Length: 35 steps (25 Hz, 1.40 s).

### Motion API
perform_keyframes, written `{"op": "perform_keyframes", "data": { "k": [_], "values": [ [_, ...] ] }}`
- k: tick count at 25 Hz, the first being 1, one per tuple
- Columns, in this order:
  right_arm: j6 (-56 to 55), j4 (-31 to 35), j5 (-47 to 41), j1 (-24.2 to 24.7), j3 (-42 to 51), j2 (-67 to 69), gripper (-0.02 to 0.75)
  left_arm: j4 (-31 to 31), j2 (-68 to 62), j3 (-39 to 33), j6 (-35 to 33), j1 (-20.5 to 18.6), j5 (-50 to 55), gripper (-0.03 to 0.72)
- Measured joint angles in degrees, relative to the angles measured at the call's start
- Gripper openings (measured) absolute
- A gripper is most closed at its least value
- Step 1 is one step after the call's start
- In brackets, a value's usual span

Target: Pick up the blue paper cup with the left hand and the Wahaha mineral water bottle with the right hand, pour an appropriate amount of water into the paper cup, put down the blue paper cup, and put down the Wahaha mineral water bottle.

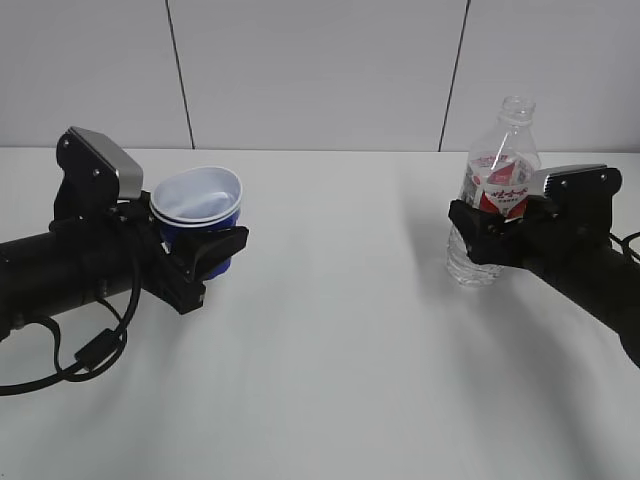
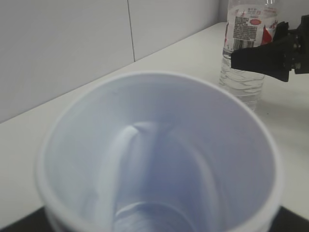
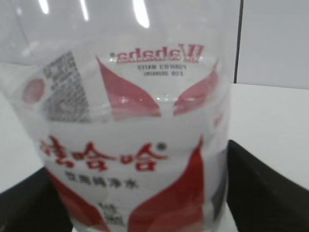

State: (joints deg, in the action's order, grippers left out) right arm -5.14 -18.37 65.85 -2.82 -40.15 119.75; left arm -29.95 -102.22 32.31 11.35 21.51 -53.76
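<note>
1. Bottle: clear ribbed plastic, capless neck, red-and-white label printed with red Chinese characters, a barcode block, and "Wahaha" seen mirrored through the far side.
2. It stands upright on the white table, well to the right of the cup.
3. Right hand has its jaws around the label; whether they press it I cannot tell.
4. Cup: blue outside, white inside, doubled rim, tilted, clamped in the left hand.

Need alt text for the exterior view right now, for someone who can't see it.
The left gripper holds the blue paper cup; the right gripper brackets the upright, capless Wahaha bottle on the white table.
</note>
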Motion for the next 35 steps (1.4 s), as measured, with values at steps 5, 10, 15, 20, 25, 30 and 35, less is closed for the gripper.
{"op": "perform_keyframes", "data": {
  "k": [5,10,15,20,25,30,35],
  "values": [
    [0.0,-1.3,0.0,0.0,-0.1,0.0,0.542,0.0,0.0,0.0,0.0,0.0,0.0,0.410],
    [0.0,-2.0,1.0,0.0,-0.1,0.7,0.461,0.0,0.0,0.0,0.0,0.0,0.1,0.409],
    [-0.3,-2.0,1.2,0.0,-0.1,0.7,0.451,0.0,0.0,0.0,0.0,0.0,0.1,0.409],
    [-1.4,-2.0,1.2,0.0,-0.1,0.7,0.449,0.0,0.0,0.0,0.0,0.0,0.1,0.409],
    [-3.1,-2.3,-0.9,0.0,-0.1,-0.8,0.449,0.3,-1.3,0.5,0.0,0.0,0.1,0.409],
    [-3.8,-3.4,-3.2,0.0,0.4,-6.2,0.448,0.4,-5.6,3.6,-0.5,0.0,-2.5,0.408],
    [-3.8,-3.4,-4.2,0.0,0.4,-12.3,0.448,-0.6,-10.6,8.1,-0.6,0.0,-4.6,0.405]
  ]
}}
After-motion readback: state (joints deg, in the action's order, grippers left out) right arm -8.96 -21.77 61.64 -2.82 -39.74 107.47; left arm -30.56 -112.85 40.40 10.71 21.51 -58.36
